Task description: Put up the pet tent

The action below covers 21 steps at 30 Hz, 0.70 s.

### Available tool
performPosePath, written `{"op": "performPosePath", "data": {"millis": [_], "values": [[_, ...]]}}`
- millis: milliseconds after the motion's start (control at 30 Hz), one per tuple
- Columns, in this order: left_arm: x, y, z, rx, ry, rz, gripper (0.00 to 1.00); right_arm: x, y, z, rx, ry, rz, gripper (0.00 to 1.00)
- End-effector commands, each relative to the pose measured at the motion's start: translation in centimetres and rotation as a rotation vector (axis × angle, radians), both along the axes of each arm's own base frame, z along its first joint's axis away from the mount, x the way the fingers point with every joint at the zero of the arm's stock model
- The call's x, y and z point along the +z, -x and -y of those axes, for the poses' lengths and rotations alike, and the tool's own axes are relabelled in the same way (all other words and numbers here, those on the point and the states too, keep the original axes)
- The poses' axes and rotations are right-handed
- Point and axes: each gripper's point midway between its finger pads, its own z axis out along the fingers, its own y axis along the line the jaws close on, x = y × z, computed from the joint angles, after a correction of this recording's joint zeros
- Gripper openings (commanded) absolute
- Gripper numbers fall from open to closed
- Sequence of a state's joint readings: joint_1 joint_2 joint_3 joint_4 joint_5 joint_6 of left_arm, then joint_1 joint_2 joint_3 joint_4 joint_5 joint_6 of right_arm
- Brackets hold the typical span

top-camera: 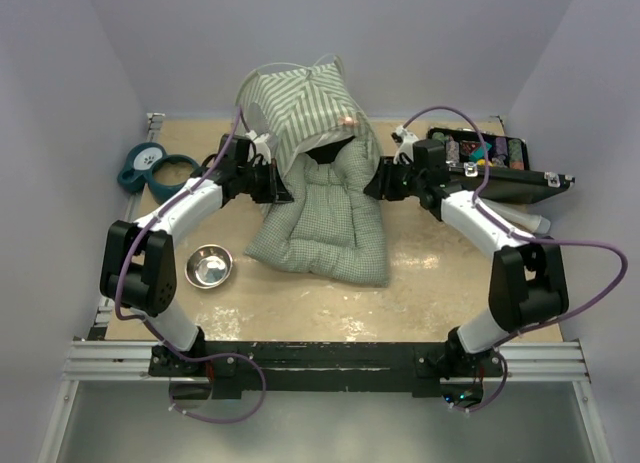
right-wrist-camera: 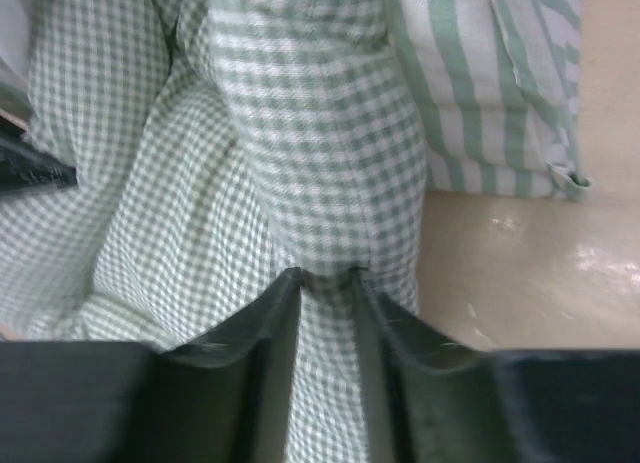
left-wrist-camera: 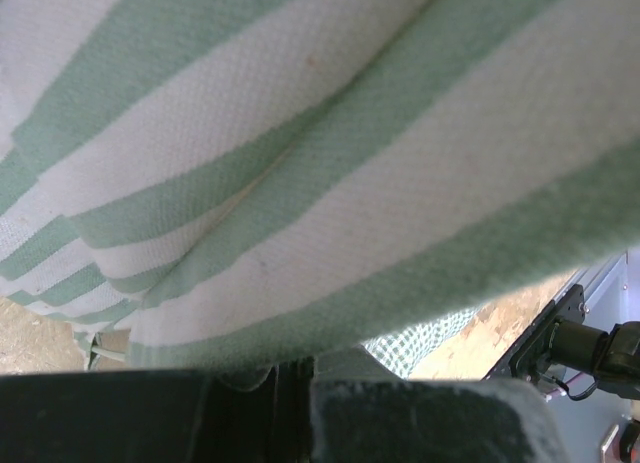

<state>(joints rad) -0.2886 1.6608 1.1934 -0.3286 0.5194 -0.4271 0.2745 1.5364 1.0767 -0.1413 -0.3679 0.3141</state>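
- pet tent (top-camera: 305,108) stands at the back middle of the desk (top-camera: 300,308), roof up, opening facing the arms.
- checked cushion (top-camera: 325,228) runs from inside the opening toward the near edge, and most of it lies outside.
- left pincer (left-wrist-camera: 297,388) is closed, hard against the tent's left wall. Striped cloth fills its wrist view, so I can't tell if a fold is actually pinched.
- right pincer (right-wrist-camera: 325,283) pinches a ridge on the cushion's right edge, just beside the tent's lower hem.
- step in hand, my read: seat the cushion inside while the left side braces the shell.
- to do it well: feed the cushion back low and straight along the desk. Lifting would likely tip the light shell.
- left should act as anchor. If it slips, the tent probably slides back with the cushion.
- watch the hem: the cushion edge should pass inside it, not snag and drag it.
- steel bowl (top-camera: 209,266) sits well apart on the left, so it's no concern.
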Motion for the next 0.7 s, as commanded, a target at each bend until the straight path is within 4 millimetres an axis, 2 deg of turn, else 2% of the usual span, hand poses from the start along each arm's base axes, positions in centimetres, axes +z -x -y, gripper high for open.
{"op": "performPosePath", "data": {"millis": [0,33,67,200,300,367,400,467,533,567,600,667], "values": [[0.9,-1.0,0.6,-0.021,0.021,0.047,0.0,1.2,-2.8,-2.2,0.057,-0.094,0.093,0.19],[1.1,-1.0,0.7,-0.026,0.028,0.051,0.0,2.2,-3.7,-2.7,0.065,-0.099,0.114,0.07],[1.3,-1.0,0.9,-0.033,0.032,0.058,0.0,2.8,-4.6,-3.1,0.068,-0.1,0.127,0.0],[2.5,-1.2,1.0,-0.045,0.047,0.098,0.0,6.6,-7.6,-5.2,0.071,-0.099,0.215,0.0],[3.1,-1.4,1.1,-0.047,0.054,0.117,0.0,8.2,-9.5,-6.2,0.035,-0.081,0.268,0.0],[3.0,-1.7,1.0,-0.037,0.046,0.118,0.0,7.8,-11.0,-6.2,-0.033,-0.064,0.265,0.0],[3.0,-1.9,1.0,-0.033,0.042,0.124,0.0,6.8,-11.2,-6.2,-0.063,-0.034,0.24,0.0],[3.0,-2.7,0.9,-0.014,0.031,0.136,0.0,6.5,-11.3,-7.1,-0.056,0.0,0.246,0.01],[2.7,-3.4,0.7,-0.006,0.013,0.144,0.0,7.0,-10.3,-7.5,-0.011,-0.009,0.252,0.2],[2.0,-3.5,0.4,0.001,-0.01,0.135,0.0,7.4,-9.8,-7.5,0.012,-0.008,0.26,0.36],[1.6,-3.6,0.1,-0.005,-0.026,0.137,0.05,7.5,-9.4,-7.0,0.011,0.02,0.256,0.52],[1.0,-3.4,-0.8,-0.013,-0.048,0.133,0.14,7.6,-8.4,-5.5,0.038,0.086,0.238,0.63]]}}
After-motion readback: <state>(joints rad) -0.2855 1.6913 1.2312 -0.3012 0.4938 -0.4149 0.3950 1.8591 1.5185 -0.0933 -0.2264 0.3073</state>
